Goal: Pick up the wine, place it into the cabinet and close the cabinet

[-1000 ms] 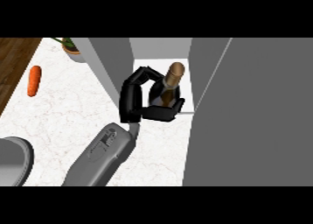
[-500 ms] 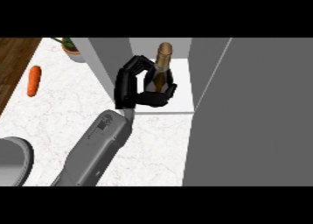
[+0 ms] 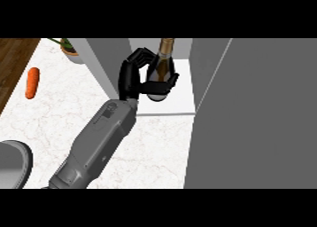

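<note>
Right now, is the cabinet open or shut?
Open: its white shelf shows, and the left hand holds the wine bottle in the opening.

From my station the light looks even and diffuse: the white bench reads bright, the cabinet door a flat mid grey. The robot hand is nearly solid black, and the wine bottle catches a pale gleam at its base

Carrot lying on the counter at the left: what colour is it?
The carrot is orange, seen best in the head view.
</note>
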Robot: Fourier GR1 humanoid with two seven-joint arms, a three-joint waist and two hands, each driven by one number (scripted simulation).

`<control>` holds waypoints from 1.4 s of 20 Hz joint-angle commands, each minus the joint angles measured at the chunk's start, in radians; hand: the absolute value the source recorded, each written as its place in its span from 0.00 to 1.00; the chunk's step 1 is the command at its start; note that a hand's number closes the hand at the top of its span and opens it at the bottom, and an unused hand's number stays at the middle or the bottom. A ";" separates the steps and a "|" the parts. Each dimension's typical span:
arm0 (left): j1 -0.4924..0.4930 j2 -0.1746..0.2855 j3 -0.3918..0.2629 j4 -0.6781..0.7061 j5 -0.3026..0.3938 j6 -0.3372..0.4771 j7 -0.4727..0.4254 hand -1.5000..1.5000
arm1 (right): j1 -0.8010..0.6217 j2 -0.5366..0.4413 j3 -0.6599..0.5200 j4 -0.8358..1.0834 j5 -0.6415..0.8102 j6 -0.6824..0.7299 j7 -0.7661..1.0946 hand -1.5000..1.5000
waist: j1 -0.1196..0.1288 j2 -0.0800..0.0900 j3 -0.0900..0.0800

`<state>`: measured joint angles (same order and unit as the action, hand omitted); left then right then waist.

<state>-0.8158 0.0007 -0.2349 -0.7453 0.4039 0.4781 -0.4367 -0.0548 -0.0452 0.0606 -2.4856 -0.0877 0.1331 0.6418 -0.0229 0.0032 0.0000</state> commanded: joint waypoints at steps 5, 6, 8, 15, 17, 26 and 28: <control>-0.130 0.000 0.079 0.237 0.000 -0.017 -0.118 1.00 | 0.041 0.019 0.022 -0.079 -0.063 0.006 0.009 0.00 | -0.006 0.003 0.000; -0.201 0.000 0.107 0.287 -0.005 -0.025 -0.144 1.00 | -0.020 0.019 -0.006 0.000 -0.069 0.010 -0.038 0.00 | -0.013 0.009 0.000; -0.184 -0.001 0.098 0.297 0.012 -0.007 -0.181 1.00 | 0.037 0.028 0.028 -0.083 -0.074 0.005 0.013 0.00 | -0.015 0.005 0.000; -0.272 0.000 0.175 0.419 0.007 0.015 -0.244 1.00 | 0.040 0.013 -0.017 -0.084 -0.102 0.018 0.012 0.00 | -0.020 0.007 0.000; -0.271 0.000 0.123 0.419 0.034 0.023 -0.248 1.00 | 0.071 0.032 0.017 -0.080 -0.096 0.037 -0.033 0.00 | -0.029 0.006 0.000; -0.297 -0.001 0.293 0.518 0.114 -0.086 -0.281 1.00 | 0.053 0.030 0.017 -0.042 -0.090 0.041 -0.046 0.00 | -0.034 0.015 0.000; -0.318 -0.001 0.290 0.528 0.114 -0.105 -0.258 1.00 | 0.009 0.045 0.031 0.021 -0.044 0.014 -0.070 0.00 | -0.021 0.013 0.000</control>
<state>-1.1148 -0.0013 0.0115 -0.2449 0.4907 0.4023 -0.7099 -0.0379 -0.0067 0.1037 -2.4612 -0.0984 0.1559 0.5893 -0.0534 0.0127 0.0006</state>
